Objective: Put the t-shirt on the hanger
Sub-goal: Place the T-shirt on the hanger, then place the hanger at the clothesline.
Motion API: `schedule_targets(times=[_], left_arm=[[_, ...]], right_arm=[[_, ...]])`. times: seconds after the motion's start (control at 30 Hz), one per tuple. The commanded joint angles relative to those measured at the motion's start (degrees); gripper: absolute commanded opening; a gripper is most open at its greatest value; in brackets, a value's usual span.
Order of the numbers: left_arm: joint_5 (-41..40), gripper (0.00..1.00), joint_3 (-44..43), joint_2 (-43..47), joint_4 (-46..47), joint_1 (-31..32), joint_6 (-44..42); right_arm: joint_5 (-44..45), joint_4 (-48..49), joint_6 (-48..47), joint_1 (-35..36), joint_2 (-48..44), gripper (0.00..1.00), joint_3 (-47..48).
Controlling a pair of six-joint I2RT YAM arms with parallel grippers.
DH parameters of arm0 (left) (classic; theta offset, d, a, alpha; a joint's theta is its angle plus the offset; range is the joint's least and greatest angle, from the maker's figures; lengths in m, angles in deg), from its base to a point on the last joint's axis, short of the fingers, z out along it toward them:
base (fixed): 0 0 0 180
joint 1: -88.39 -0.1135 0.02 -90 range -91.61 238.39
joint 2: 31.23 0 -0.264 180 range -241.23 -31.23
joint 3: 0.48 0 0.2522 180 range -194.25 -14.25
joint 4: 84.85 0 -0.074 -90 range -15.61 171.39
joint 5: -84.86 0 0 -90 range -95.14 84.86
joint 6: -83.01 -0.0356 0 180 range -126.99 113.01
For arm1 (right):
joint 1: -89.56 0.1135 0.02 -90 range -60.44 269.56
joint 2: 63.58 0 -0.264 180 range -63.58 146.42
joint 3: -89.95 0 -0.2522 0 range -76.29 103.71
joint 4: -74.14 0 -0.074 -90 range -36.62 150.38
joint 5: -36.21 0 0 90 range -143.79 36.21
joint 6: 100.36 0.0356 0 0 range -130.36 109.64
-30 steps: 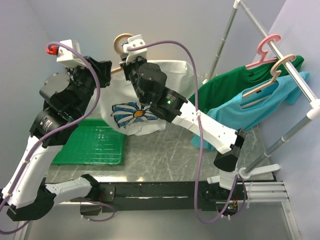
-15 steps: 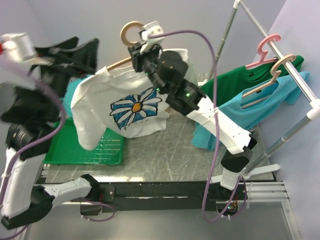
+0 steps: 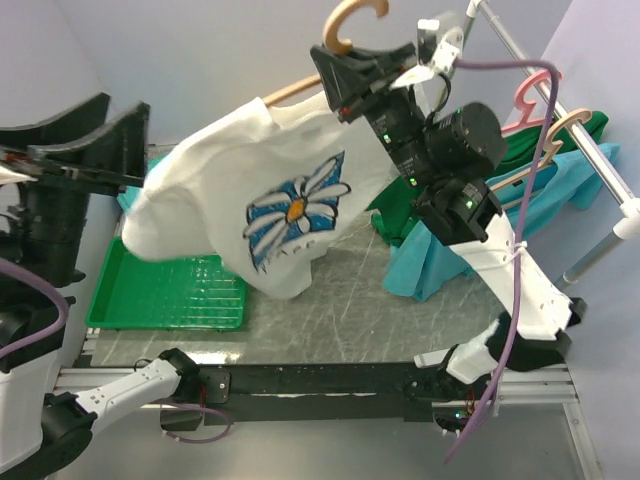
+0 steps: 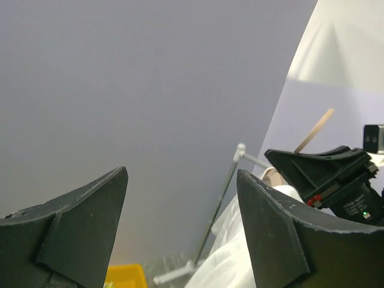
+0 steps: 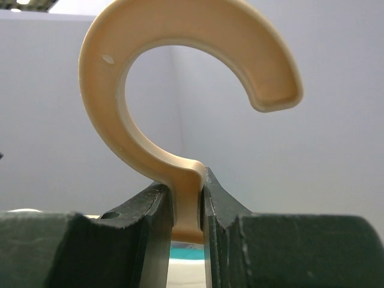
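Observation:
The white t-shirt (image 3: pixel 260 205) with the blue daisy print hangs on the beige hanger (image 3: pixel 345 22), held high above the table. My right gripper (image 3: pixel 345 70) is shut on the neck of the hanger (image 5: pixel 189 198), just below the hook. The hook curves up over the jaws in the right wrist view. One hanger arm (image 3: pixel 290 90) sticks out of the collar. My left gripper (image 3: pixel 95 140) is open and empty, to the left of the shirt, its jaws wide apart. The shirt's edge (image 4: pixel 240 264) shows low in the left wrist view.
A green tray (image 3: pixel 165 295) lies on the table at the left. A clothes rail (image 3: pixel 560 110) at the right carries a pink hanger (image 3: pixel 535 95), a green t-shirt (image 3: pixel 555 135) and a tan hanger with a light blue shirt (image 3: pixel 490 225).
My right gripper has lifted the hanger and shirt up and to the right, toward the rail. My left gripper has let go of the shirt and drawn back to the left.

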Motion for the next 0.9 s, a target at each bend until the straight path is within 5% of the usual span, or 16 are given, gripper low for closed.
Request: schedule_targets(times=[0.0, 0.33, 0.57, 0.87], left_arm=[[2.51, 0.77, -0.44, -0.09, -10.29, -0.02, -3.63], [3.82, 0.57, 4.65, 3.78, -27.25, -0.02, -4.25], [5.05, 0.58, 7.55, 3.26, -36.93, -0.02, -4.07], [7.97, 0.63, 10.46, 0.8, -38.34, -0.02, -5.3]], right_arm=[[-11.1, 9.3, 9.81, -4.52, -2.71, 0.0, -16.61], [-10.75, 6.67, 9.47, -5.05, 1.15, 0.0, -18.39], [-11.02, 7.99, 9.2, -5.49, 0.1, 0.0, -21.55], [-10.58, 7.02, 7.8, -5.49, -0.25, 0.0, -21.29]])
